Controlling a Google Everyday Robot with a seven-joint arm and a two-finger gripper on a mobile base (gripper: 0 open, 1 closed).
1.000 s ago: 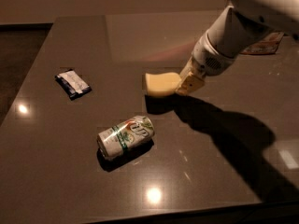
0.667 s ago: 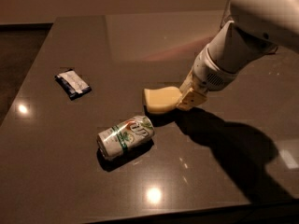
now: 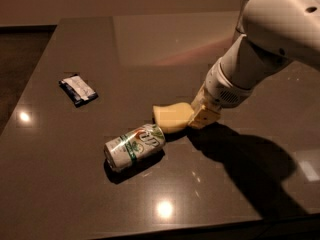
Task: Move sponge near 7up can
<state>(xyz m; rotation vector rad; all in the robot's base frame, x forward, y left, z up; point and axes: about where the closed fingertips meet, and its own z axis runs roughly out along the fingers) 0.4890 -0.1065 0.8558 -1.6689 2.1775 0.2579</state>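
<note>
Pale yellow sponge (image 3: 168, 118) being released by tool (image 3: 194, 118), just beside silver-green 7up can (image 3: 135, 146) lying on its side

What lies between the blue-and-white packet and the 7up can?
Only bare table, seen in the camera view, between packet and 7up can. The gripper, right of the can, is opening to release the sponge.

I read this as an indoor room; I cannot determine its type further. Evidence: a large, dark, polished table (image 3: 75, 184) fills the view. A plain pale wall (image 3: 125, 1) runs at 12 o'clock. Dark floor (image 3: 20, 69) shows at 9 o'clock. A ceiling-light reflection (image 3: 165, 209) sits at 6 o'clock. The gripper (image 3: 197, 118), just off centre toward 3 o'clock, releases the sponge (image 3: 170, 118) at the tabletop.
</note>
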